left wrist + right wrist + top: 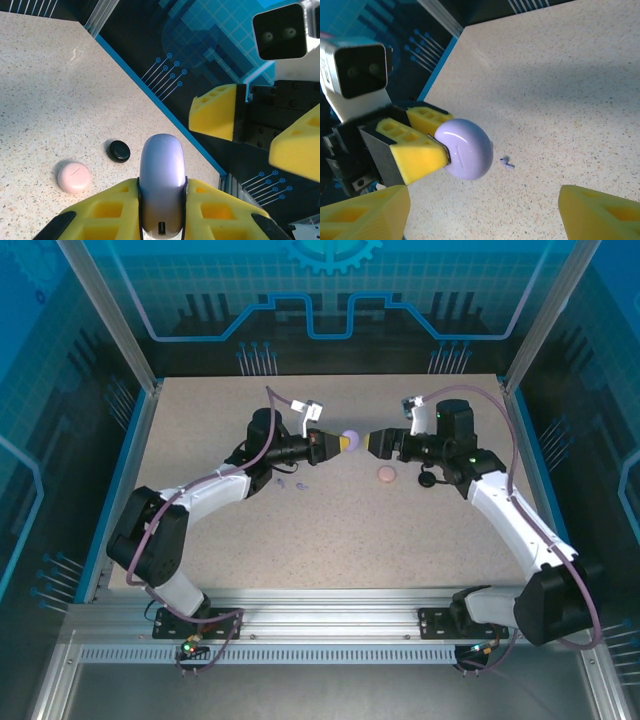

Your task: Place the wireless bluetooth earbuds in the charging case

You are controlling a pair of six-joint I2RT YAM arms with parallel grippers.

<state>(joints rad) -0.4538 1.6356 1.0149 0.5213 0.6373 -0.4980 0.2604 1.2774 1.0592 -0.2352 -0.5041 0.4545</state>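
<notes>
Left gripper (436,137) clamps lilac charging case (467,150) edgewise; the gaping right gripper (480,220), closing off-centre, could dislodge it.

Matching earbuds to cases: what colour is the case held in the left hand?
The case is lilac; left wrist view shows it best.

Over the worktop (200,430), the left jaws grip a lilac case (349,439) just beside the right jaws, while lilac earbuds (292,483) and a pink case (386,474) lie on it.
</notes>
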